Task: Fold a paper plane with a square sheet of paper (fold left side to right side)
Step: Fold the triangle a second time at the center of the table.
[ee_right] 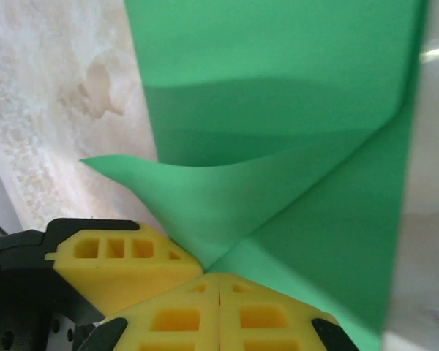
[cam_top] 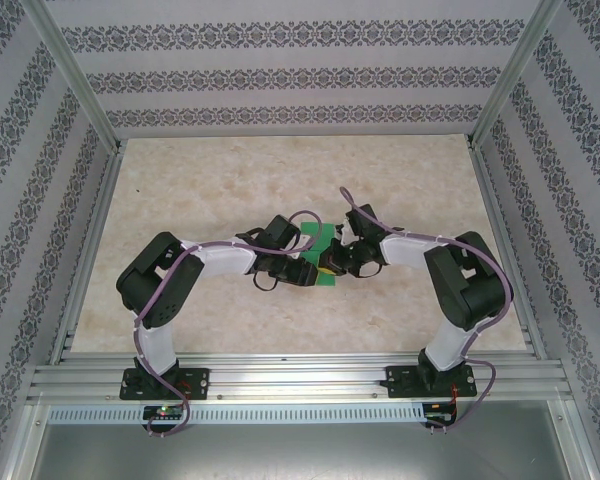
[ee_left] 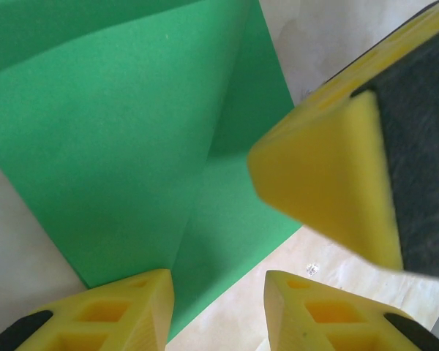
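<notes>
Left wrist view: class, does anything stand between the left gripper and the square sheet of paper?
Nothing visible. The square sheet of paper reaches between the open fingers of the left gripper; the right gripper is shut above it alongside.

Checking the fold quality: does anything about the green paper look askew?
Yes: by the shut right tool, a flap of the green sheet bows up in a curl, its tip jutting past the sheet's edge, not creased flat.

Paper (cam_top: 318, 240) on table (cam_top: 180, 180), between left arm (cam_top: 220, 258), right arm (cam_top: 410, 245).
</notes>
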Available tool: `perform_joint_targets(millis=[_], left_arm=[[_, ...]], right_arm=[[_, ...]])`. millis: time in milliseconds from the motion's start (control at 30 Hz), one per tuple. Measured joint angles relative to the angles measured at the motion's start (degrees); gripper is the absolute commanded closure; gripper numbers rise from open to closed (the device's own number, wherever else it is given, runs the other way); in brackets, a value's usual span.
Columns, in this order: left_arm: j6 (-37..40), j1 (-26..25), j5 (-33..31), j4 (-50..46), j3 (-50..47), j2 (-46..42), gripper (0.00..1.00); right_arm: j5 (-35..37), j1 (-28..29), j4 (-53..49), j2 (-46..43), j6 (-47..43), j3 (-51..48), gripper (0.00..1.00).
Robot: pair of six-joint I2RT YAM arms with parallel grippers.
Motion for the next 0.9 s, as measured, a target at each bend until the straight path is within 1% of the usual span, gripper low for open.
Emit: perform_joint_targets(millis=[433, 900], left_arm=[[0.00, -0.07, -0.20, 0.02, 0.00, 0.00, 0.60], [-0.15, -0.11, -0.39, 0.07, 0.00, 0.00, 0.60]], right_arm=[[-0.55, 0.96, 1.68, 4.35, 1.79, 1.22, 0.93], [-0.74, 1.05, 1.66, 4.59, 2.49, 2.32, 0.92]])
